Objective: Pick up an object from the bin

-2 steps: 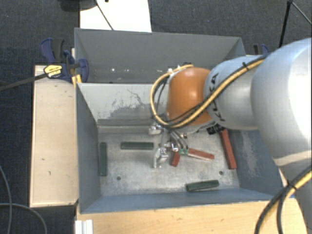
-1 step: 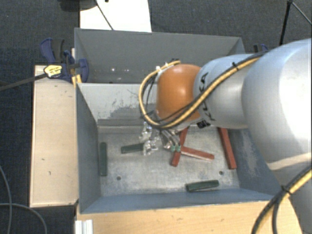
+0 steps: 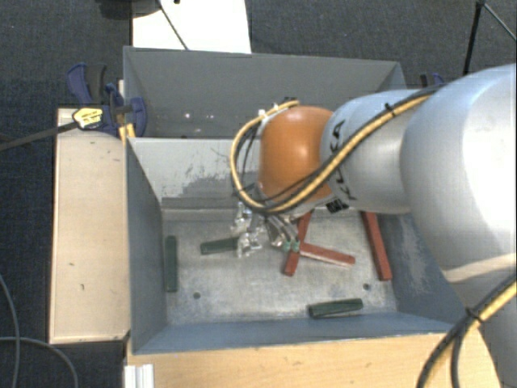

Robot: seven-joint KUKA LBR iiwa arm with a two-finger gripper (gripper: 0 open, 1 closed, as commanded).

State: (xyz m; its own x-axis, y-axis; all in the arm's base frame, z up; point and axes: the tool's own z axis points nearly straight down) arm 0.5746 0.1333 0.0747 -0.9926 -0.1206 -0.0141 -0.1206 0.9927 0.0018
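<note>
My gripper [image 3: 254,234] is low in the middle of the bin, under the orange wrist cover. A short dark green stick [image 3: 216,247] lies flat on the floor just to its left, and the stick's right end runs up to the gripper's metal parts. Just to the gripper's right, two red sticks cross. One red stick [image 3: 296,245] stands steeply and the other red stick [image 3: 329,255] lies nearly level. The arm hides where they meet the gripper.
A dark green stick [image 3: 170,263] lies upright along the left wall. Another green stick [image 3: 335,307] lies by the front wall. A long red stick [image 3: 376,246] leans by the right wall. The arm covers the bin's right and back.
</note>
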